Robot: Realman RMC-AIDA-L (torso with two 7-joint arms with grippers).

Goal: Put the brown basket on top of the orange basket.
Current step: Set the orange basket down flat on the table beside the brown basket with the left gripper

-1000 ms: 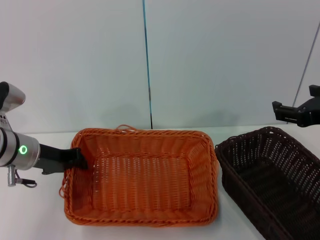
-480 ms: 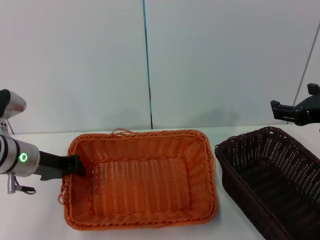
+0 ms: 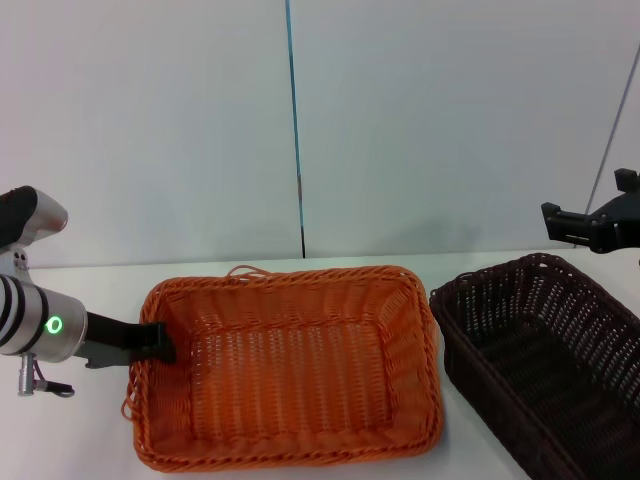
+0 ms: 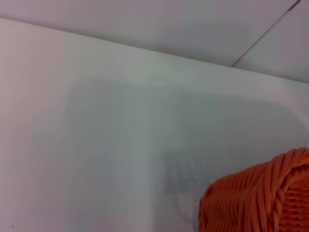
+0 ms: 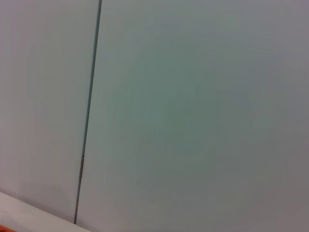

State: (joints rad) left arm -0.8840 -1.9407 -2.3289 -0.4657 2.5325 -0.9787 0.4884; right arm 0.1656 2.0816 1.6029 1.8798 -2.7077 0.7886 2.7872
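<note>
The orange basket (image 3: 290,365) lies empty in the middle of the white table. My left gripper (image 3: 154,342) is at its left rim, shut on the wicker edge. A corner of the orange basket (image 4: 258,195) shows in the left wrist view over bare table. At the right stands the brown basket (image 3: 545,355), empty and partly cut off by the picture's edge. My right gripper (image 3: 585,222) hangs in the air above the brown basket's far rim, apart from it. The right wrist view holds mostly the wall.
A pale wall (image 3: 420,120) with a thin dark vertical seam (image 3: 295,130) rises behind the table. Loose orange strands (image 3: 245,270) stick out at the orange basket's far rim. A narrow strip of table (image 3: 437,300) separates the two baskets.
My left gripper has drawn toward me with the orange basket's left rim, and the basket has shifted nearer and turned slightly. The right gripper has hardly moved.
</note>
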